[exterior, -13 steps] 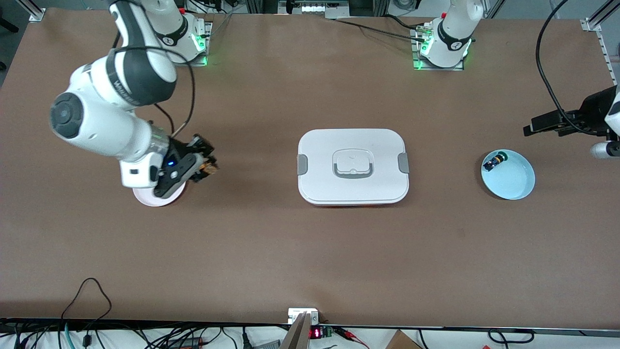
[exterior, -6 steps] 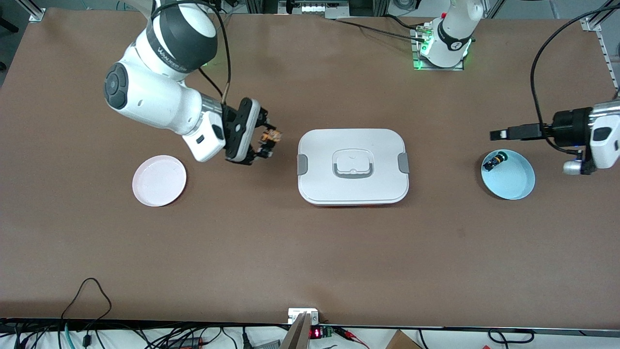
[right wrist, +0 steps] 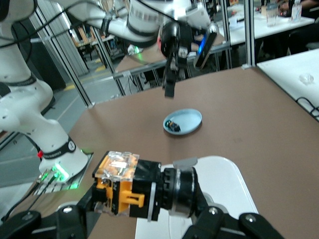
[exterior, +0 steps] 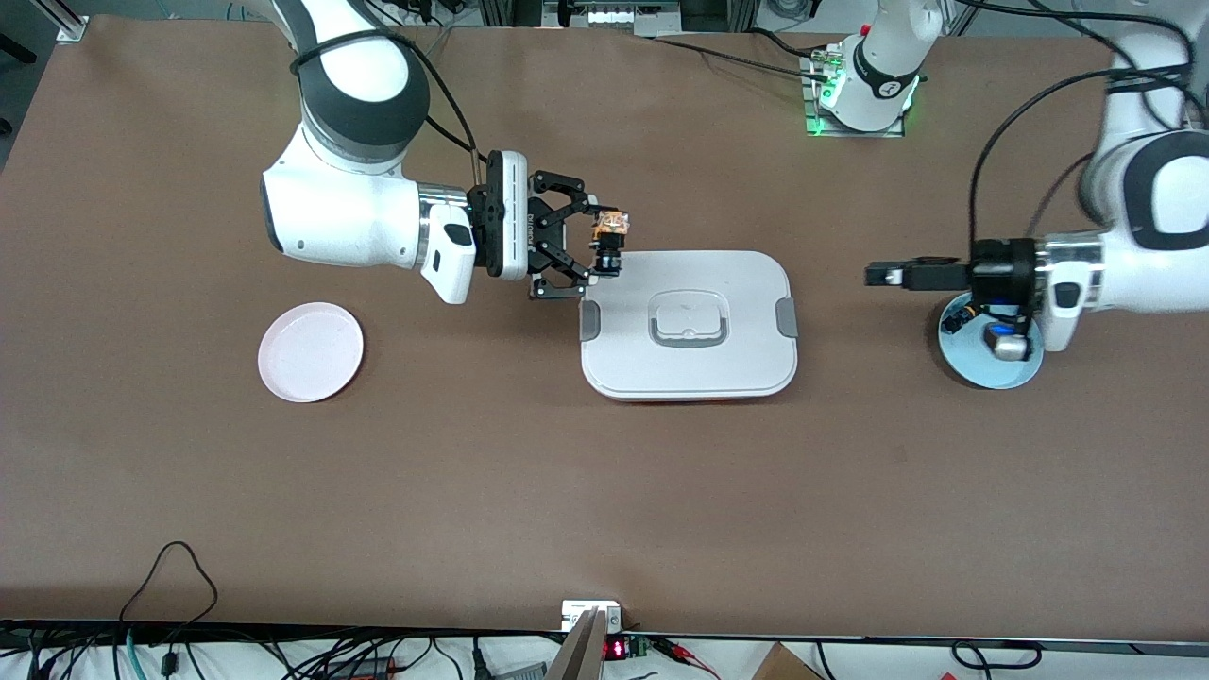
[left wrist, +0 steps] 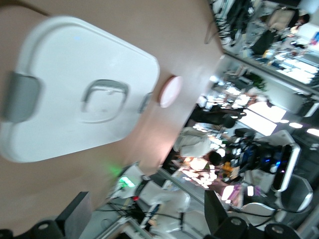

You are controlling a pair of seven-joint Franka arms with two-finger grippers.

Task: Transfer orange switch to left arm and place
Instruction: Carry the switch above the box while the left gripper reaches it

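My right gripper (exterior: 593, 244) is shut on the orange switch (exterior: 612, 229), a small black block with an orange-yellow face. It holds the switch in the air over the corner of the white box (exterior: 688, 368) toward the right arm's end. In the right wrist view the switch (right wrist: 130, 191) sits between the fingers, with the box (right wrist: 214, 184) below. My left gripper (exterior: 885, 275) is open and empty. It points at the box from over the table between the box and the blue plate (exterior: 973, 366). The left wrist view shows the box (left wrist: 65, 124) ahead of its spread fingers (left wrist: 76, 214).
A small black part (exterior: 958, 317) lies in the blue plate, partly under the left wrist. An empty pink plate (exterior: 311, 351) lies toward the right arm's end. The right wrist view also shows the left gripper (right wrist: 169, 87) and the blue plate (right wrist: 189, 119).
The right arm carried the switch from over the pink plate up and across to the box's corner. The left arm swung in over the blue plate, its gripper pointing toward the box.
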